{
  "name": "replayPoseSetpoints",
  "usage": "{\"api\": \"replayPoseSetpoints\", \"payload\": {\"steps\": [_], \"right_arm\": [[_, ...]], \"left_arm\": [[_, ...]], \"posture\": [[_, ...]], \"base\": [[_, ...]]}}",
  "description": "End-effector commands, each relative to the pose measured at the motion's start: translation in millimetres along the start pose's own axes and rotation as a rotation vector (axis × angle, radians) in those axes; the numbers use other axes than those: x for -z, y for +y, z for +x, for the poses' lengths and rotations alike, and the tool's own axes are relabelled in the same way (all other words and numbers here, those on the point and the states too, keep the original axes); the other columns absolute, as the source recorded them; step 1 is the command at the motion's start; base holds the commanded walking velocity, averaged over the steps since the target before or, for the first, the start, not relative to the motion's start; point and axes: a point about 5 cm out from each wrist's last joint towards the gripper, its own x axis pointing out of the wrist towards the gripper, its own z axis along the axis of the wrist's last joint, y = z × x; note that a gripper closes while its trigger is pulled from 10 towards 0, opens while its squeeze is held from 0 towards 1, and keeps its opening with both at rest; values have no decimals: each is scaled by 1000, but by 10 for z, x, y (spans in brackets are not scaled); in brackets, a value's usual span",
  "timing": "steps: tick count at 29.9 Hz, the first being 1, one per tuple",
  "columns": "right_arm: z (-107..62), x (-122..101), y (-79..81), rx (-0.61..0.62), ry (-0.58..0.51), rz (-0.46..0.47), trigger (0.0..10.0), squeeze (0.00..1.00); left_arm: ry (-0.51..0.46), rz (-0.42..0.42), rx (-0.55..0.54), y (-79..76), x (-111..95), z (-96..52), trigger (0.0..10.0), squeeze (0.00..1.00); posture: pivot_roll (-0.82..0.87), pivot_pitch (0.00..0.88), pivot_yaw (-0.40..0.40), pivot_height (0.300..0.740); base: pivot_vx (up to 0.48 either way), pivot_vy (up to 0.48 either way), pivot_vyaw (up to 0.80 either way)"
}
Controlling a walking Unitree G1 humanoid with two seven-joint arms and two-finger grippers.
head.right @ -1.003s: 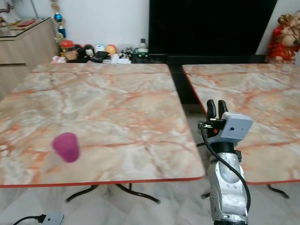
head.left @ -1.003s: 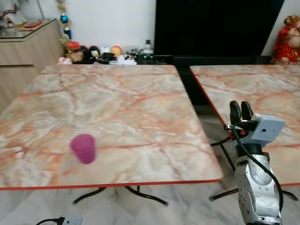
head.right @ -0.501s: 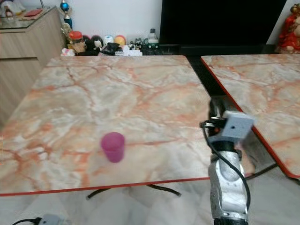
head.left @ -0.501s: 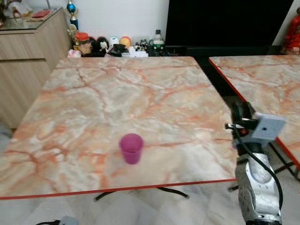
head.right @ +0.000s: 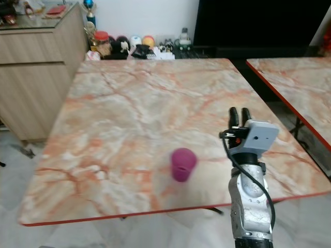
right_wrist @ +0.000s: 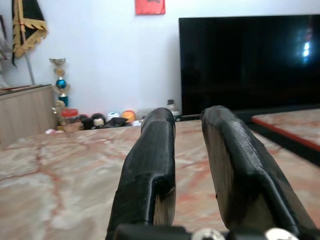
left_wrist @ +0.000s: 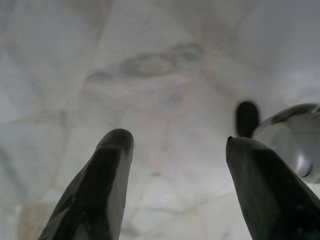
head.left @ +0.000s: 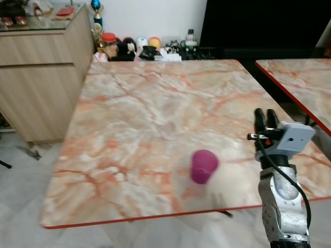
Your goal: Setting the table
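Observation:
A purple cup stands upright near the front edge of the marble table. My right gripper is raised to the right of the cup, apart from it, fingers pointing forward. In the right wrist view its fingers are a narrow gap apart with nothing between them. My left gripper hangs open above pale floor tiles, holding nothing.
A wooden cabinet stands left of the table. A second marble table lies to the right across a narrow gap. Small toys and jars line the far wall beside a black TV.
The whole picture has swung, so the camera has turned left: more of the cabinet has come into view and the cup now appears nearer my right gripper. The right arm has moved along with the camera.

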Motion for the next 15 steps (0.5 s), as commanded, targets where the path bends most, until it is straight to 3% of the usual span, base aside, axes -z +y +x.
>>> {"api": "replayPoseSetpoints", "payload": {"steps": [1, 5, 10, 15], "right_arm": [[-22, -8, -84, 25, 0, -15, 10000, 0], [-21, -7, -81, 26, 0, -15, 10000, 0], [-23, -5, -68, 21, 1, -15, 10000, 0], [-45, 2, -76, 20, 7, -16, 10000, 0]], "left_arm": [[28, -2, 10, -26, 93, -18, 10000, 0], [15, 25, 23, -85, 69, -5, 10000, 0], [0, 36, 33, -184, 1, 27, 10000, 0], [-7, 21, 33, -211, -40, 41, 10000, 0]], "posture": [[8, 101, 14, 740], [8, 101, 14, 740], [8, 101, 14, 740], [9, 105, 13, 740]], "base": [[0, 0, 0], [0, 0, 0], [0, -439, 0], [0, 0, 0]]}}
